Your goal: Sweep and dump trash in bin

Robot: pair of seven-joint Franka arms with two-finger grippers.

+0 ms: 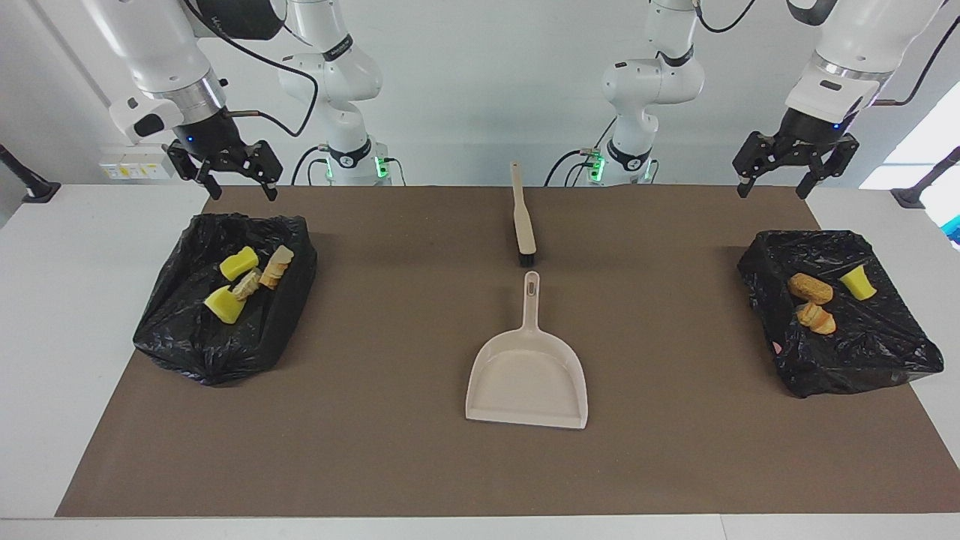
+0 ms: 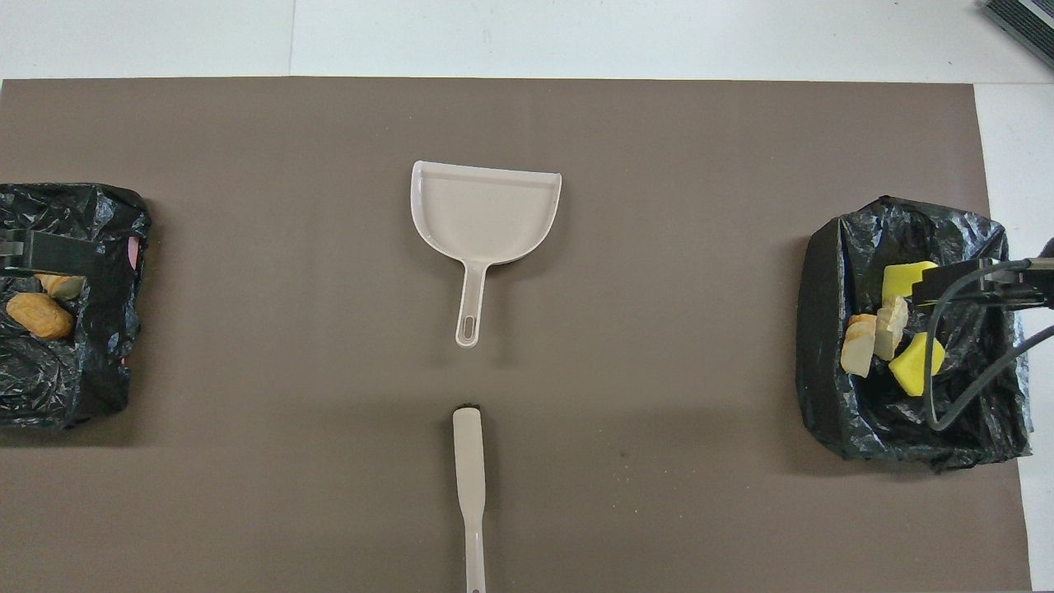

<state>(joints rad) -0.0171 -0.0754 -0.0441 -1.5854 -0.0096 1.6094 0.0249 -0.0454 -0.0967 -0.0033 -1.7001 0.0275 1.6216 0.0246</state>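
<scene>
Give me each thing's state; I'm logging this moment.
Left gripper: open, empty, raised.
Right gripper: open, empty, raised.
Left-end bin: open, holds trash.
Right-end bin: open, holds scraps.
Dustpan: flat, empty.
Brush: lying flat, unheld.

The mat [image 1: 420, 465] covering the table looks matt and finely grained, like felt or rough paper. The two bin bags [image 1: 225, 345] [image 1: 862, 352] are thin, crinkled, glossy black plastic. The dustpan [image 1: 526, 379] is smooth beige plastic with a soft sheen, as is the brush [image 1: 523, 217] handle. The yellow scraps [image 1: 225, 306] look porous like sponge, the tan ones [image 1: 809, 287] crusty.
</scene>
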